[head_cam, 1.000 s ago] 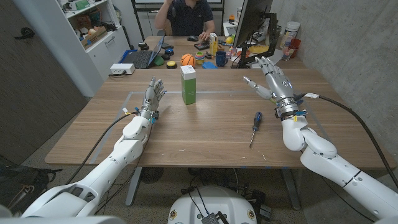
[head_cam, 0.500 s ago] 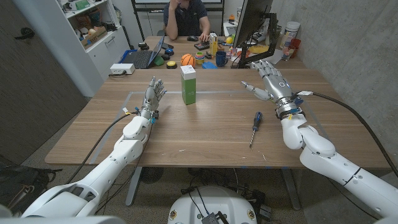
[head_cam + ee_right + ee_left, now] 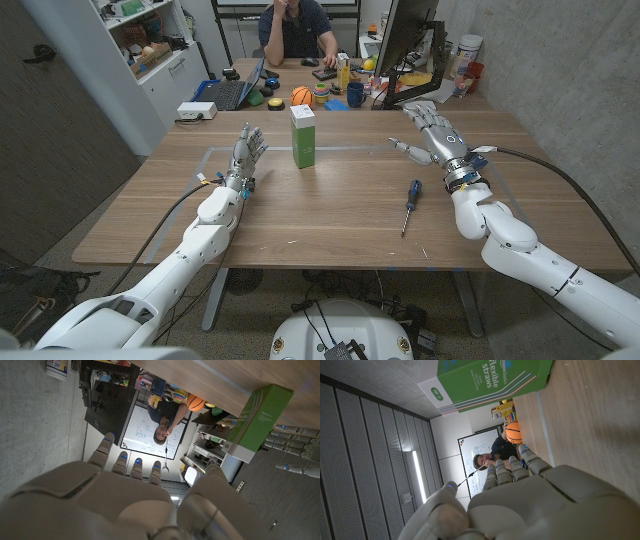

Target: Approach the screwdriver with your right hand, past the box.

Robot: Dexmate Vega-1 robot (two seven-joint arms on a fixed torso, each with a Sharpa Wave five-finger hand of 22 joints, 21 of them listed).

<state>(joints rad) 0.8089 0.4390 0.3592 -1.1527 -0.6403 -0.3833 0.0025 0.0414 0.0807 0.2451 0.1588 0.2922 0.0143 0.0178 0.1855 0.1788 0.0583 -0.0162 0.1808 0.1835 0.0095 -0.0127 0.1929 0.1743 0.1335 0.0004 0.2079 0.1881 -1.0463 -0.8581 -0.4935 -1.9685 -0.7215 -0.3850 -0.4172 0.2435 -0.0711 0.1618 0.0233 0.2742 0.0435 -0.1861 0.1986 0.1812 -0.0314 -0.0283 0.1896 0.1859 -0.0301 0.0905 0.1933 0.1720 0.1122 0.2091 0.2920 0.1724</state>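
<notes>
Two hands are up over the wooden table [image 3: 330, 215], and neither holds anything. The right hand [image 3: 428, 131] hangs above the far right part of the table, fingers spread and reaching away from the robot, thumb stuck out toward the middle. The screwdriver [image 3: 410, 205] lies flat on the wood nearer the robot than that hand, blue-black handle pointing away from the robot, tip pointing toward the near edge. The hand is near it but apart from it. The green and white box [image 3: 302, 135], marked flexible straws in the left wrist view, stands upright near the table's middle, well apart from the right hand. The left hand [image 3: 246, 152] stands on its edge beside the box, fingers straight and close together, empty.

What worries me is that the right hand sits beyond the screwdriver, so reaching it means drawing back and dropping. Come down too fast and the palm or wrist could knock the tool and send it rolling. A wide sweep toward the middle could tip the tall, narrow box.
</notes>
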